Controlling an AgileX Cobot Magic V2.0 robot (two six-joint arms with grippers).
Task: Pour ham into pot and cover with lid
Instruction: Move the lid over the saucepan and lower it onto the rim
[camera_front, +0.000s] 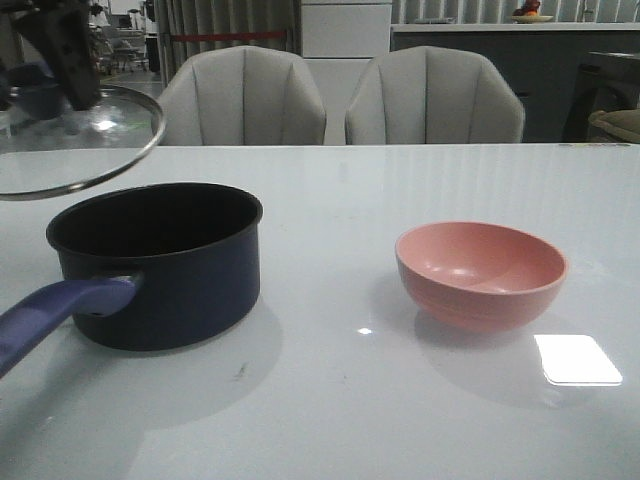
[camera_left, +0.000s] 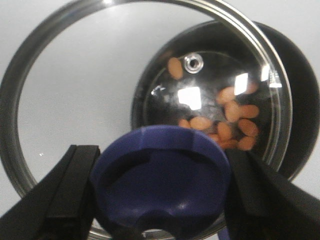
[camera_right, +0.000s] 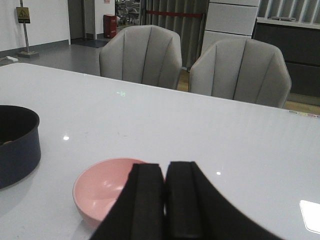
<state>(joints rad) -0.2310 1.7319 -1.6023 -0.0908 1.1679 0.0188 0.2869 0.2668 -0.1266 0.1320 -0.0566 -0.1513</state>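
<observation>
Clearly, the left gripper (camera_left: 160, 200) is clamped on the blue-purple knob (camera_left: 161, 175) of the lid (camera_front: 75, 140), with a black finger (camera_left: 65, 195) pressed on each side of it. The lid is held in the air, tilted, above and to the far left of the pot (camera_front: 160, 265), not yet seated on its rim. Through the glass, the ham (camera_left: 227, 122) is seen lying as orange-pink pieces on the black floor of the pot, so the pouring is judged done.

The lid is judged rigid, fairly heavy for its size and breakable, its glass and steel rim being smooth; the knob, flared and notched, is the only sensible hold, and a level, gentle lowering onto the rim would be called for.

The right gripper (camera_right: 165, 200) is seen with its fingers pressed together on nothing, hovering near the pink bowl (camera_front: 481, 273), which stands empty on the white table (camera_front: 330, 410), well to the right of the pot.
</observation>
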